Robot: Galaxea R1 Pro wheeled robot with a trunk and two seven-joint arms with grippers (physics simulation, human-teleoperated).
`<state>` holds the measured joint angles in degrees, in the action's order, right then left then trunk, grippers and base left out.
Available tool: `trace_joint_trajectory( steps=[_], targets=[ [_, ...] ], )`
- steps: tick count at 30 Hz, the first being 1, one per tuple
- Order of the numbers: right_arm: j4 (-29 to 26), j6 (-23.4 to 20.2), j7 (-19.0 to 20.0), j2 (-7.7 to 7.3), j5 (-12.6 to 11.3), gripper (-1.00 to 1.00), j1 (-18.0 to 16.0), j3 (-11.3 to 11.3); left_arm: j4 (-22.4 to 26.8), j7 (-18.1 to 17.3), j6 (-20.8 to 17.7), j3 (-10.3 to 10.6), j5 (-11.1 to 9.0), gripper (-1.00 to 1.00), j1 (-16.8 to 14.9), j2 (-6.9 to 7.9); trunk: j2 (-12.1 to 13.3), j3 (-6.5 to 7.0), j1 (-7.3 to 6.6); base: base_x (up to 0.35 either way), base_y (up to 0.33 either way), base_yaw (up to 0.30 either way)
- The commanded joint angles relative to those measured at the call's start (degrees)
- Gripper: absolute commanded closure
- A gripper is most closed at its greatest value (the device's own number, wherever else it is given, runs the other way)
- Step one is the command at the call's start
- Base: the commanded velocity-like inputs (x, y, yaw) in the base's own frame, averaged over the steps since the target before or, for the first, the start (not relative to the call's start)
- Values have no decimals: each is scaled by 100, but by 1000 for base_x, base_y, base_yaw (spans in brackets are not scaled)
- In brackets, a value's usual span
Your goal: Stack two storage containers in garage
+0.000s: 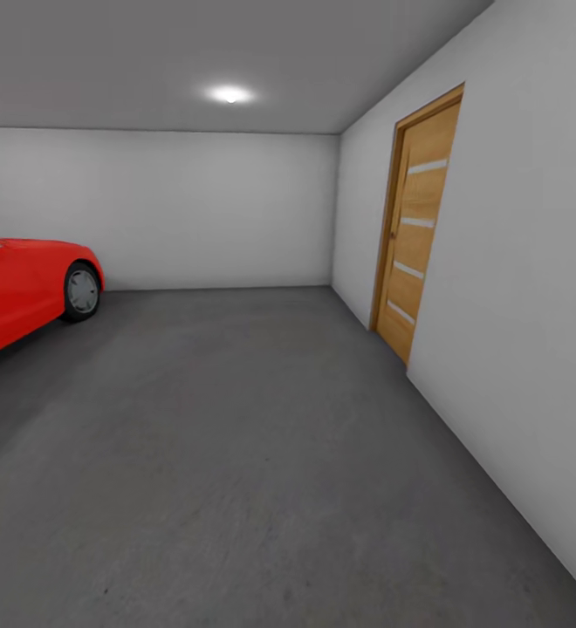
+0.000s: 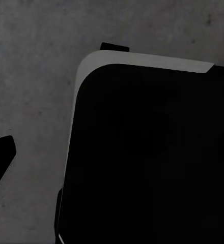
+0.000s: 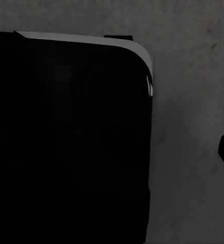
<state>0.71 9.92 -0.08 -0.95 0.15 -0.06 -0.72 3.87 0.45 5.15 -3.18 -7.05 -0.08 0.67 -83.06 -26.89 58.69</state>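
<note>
Head view puts us in the grey-walled garage, with dark grey concrete floor (image 1: pixel 262 453), a glossy red car (image 1: pixel 22 292) and a slatted wooden door (image 1: pixel 414 227). We should turn until we can find the containers. Both wrist cameras look down past the black robot base (image 2: pixel 152 157); finger spacing we cannot tell.

Garage (image 1: pixel 161 209): bare room with plain light grey walls and a grey ceiling carrying one lit lamp. Floor (image 1: pixel 236 453): dark grey, rough, concrete-like, running from the near edge to the far wall. Red car (image 1: pixel 22 288): parked at the left, one wheel visible, resting on the floor. In both wrist views the same mottled grey floor (image 2: pixel 30 76) lies below.
</note>
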Motion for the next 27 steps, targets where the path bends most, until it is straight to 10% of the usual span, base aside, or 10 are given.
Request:
trace_joint_trajectory(
  steps=[1, 27],
  targets=[
    [8, 28, -1, -1, 2, -100, -2, -7, 2, -1, 13, -26, -25, -100, -1, -1, -2, -4, 3, 323, 0, 0],
    [-1, 19, -1, -2, 2, -100, -2, -7, 0, -1, 13, -27, -25, -100, -1, -5, -2, -4, 3, 324, 0, 0]
  ],
)
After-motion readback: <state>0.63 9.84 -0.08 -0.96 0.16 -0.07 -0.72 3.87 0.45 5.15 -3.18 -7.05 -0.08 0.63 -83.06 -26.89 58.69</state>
